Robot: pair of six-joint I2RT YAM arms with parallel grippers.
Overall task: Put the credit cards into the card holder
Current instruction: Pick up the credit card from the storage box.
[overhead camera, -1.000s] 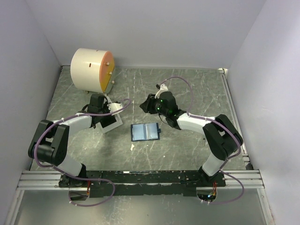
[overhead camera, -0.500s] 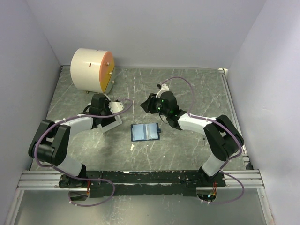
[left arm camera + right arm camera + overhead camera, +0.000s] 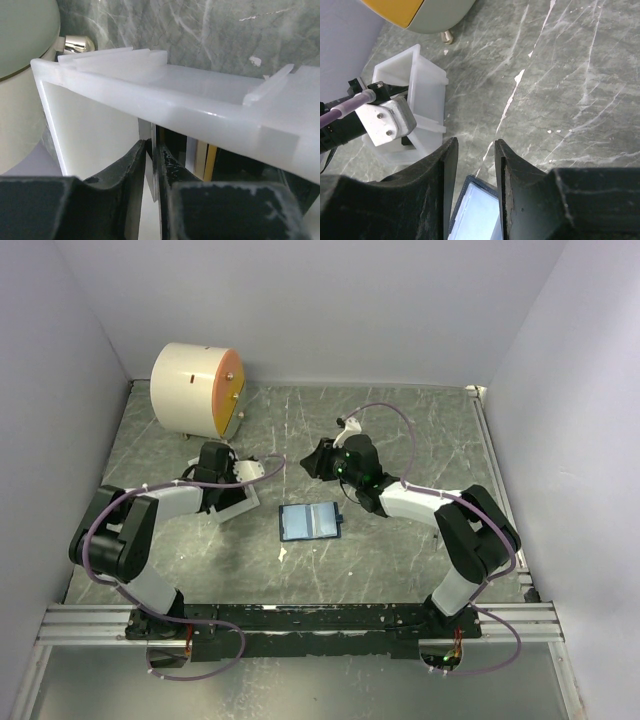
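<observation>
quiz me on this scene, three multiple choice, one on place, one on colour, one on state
1. Where is the card holder?
A leaning on the side wall
B flat on the table, near its centre
C against the back wall

2. What colour is the cylinder's flat face?
A orange
B green
C blue

3. The right pincer is:
A shut on a card
B out of view
C open and empty

Answers: 1 B, the top view shows it lying mid-table. 2 A, the round face is orange. 3 C, its jaws stand apart with nothing held between them.
</observation>
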